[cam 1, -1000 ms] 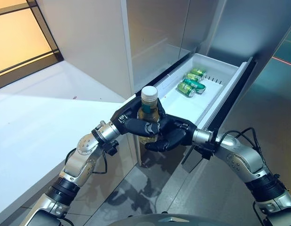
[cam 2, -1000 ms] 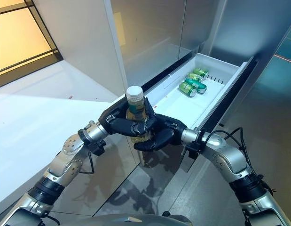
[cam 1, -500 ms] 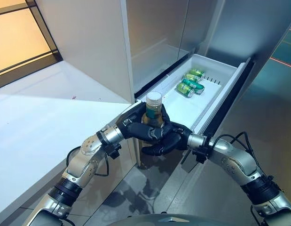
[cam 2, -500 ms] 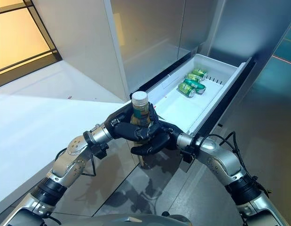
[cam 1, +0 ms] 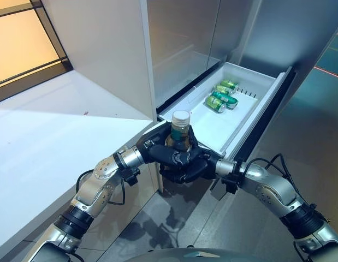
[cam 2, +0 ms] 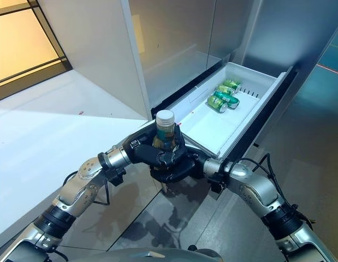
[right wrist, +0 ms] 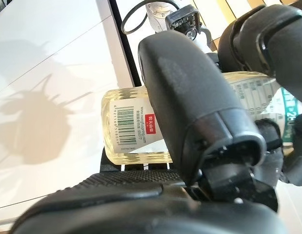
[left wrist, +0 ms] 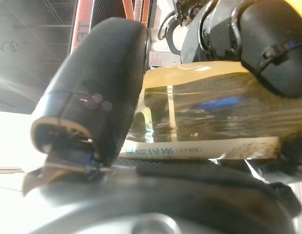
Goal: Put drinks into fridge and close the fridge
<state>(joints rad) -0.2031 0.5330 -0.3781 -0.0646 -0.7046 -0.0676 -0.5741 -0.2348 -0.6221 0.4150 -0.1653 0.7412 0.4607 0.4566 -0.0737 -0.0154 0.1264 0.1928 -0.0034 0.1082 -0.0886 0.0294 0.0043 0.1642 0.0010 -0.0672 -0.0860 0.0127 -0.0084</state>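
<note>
A yellowish drink bottle (cam 1: 179,131) with a white cap stands upright between both hands, just before the near end of the open white fridge drawer (cam 1: 250,117). My left hand (cam 1: 158,150) is curled round its body from the left. My right hand (cam 1: 191,166) wraps it from the right and below. The left wrist view shows the bottle (left wrist: 199,117) pressed against the thumb, and the right wrist view shows the bottle's label (right wrist: 136,129) past the thumb. Four green cans (cam 1: 220,95) lie at the drawer's far end.
A white counter (cam 1: 48,136) stretches at the left, under a pale cabinet wall (cam 1: 103,49). The drawer's dark front panel (cam 1: 267,109) juts out at the right over a grey floor (cam 1: 305,136).
Both hands and the bottle have moved slightly lower and toward the drawer's near end, and the right hand has closed tighter round the bottle.
</note>
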